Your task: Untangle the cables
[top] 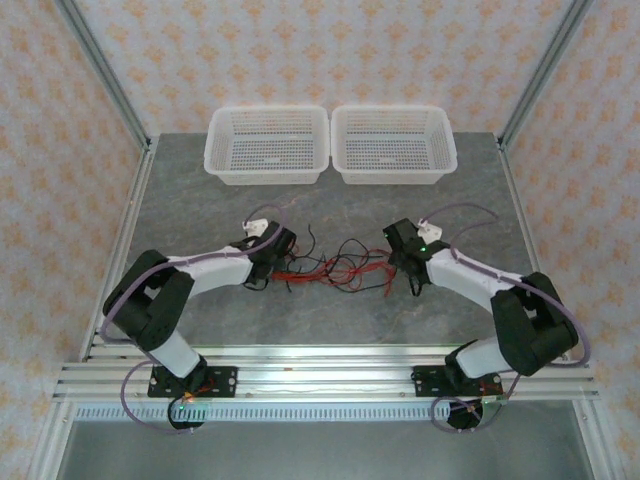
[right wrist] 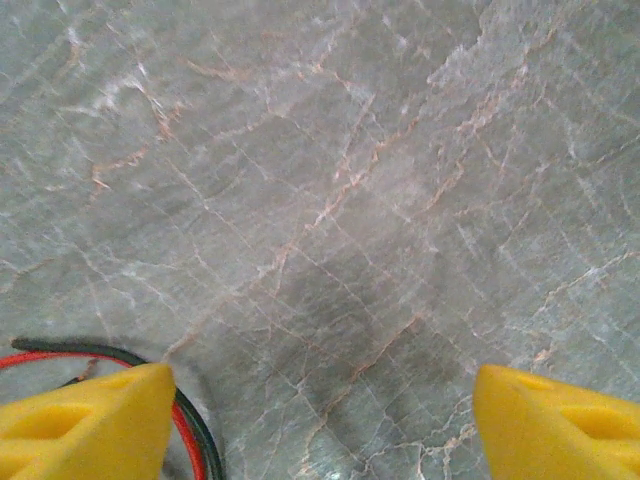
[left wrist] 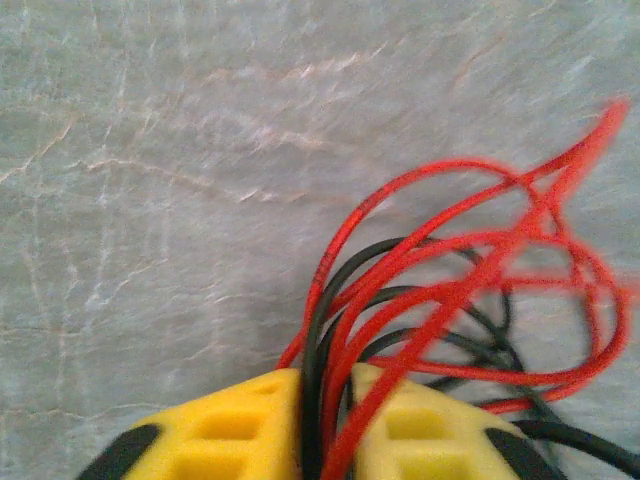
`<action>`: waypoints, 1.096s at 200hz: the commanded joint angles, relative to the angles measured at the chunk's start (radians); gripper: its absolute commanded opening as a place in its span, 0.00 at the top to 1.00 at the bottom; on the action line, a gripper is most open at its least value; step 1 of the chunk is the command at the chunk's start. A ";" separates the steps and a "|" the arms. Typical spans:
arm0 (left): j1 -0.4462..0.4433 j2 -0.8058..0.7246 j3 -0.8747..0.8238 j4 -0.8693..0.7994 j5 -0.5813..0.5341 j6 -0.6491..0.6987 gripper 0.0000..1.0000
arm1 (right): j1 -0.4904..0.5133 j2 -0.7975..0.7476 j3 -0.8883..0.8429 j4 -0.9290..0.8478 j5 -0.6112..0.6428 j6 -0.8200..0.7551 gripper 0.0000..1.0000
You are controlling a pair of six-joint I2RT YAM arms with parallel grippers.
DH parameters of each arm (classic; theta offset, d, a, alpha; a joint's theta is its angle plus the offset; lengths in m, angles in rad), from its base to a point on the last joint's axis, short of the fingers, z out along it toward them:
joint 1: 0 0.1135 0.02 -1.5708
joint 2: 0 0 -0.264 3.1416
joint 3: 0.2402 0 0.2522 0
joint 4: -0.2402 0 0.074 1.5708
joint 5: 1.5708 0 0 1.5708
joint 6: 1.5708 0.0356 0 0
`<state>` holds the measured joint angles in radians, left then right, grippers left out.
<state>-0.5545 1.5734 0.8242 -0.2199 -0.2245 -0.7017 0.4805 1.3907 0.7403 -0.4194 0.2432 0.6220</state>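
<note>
Pinching cables [top: 335, 268] at worktop [top: 200, 200] centre in left gripper [left wrist: 325, 380], right gripper [right wrist: 320, 378] spread wide; probably best easing strands apart slowly.

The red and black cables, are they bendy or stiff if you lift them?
Probably floppy: the cables curl in loose loops past the left gripper pinching them. Likely light, being so thin. Tugging one may drag others, since they cross.

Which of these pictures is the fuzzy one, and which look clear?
Left wrist view: the red cables look smeared, worst toward the right edge. Right wrist view: the table shows crisp veins, the right tool's fingers soft. Top view: even light, no glare.
</note>
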 commanded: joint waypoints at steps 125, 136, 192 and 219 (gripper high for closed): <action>-0.009 -0.513 0.133 -0.049 0.037 0.175 0.12 | 0.125 -0.265 0.271 -0.109 -0.284 -0.230 0.22; -0.005 -0.539 0.116 -0.036 0.058 0.174 0.06 | 0.190 -0.256 0.289 -0.105 -0.291 -0.239 0.23; 0.023 -0.637 -0.011 0.036 0.177 0.093 0.01 | 0.437 -0.021 0.396 -0.035 -0.326 -0.387 0.34; 0.026 -0.673 -0.019 -0.007 0.150 0.100 0.01 | 0.497 0.124 0.474 -0.003 -0.330 -0.552 0.37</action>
<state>-0.5365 0.9508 0.8131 -0.2207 -0.0814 -0.5858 0.9363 1.4296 1.1431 -0.4603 -0.0795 0.2462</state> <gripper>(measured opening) 0.994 0.641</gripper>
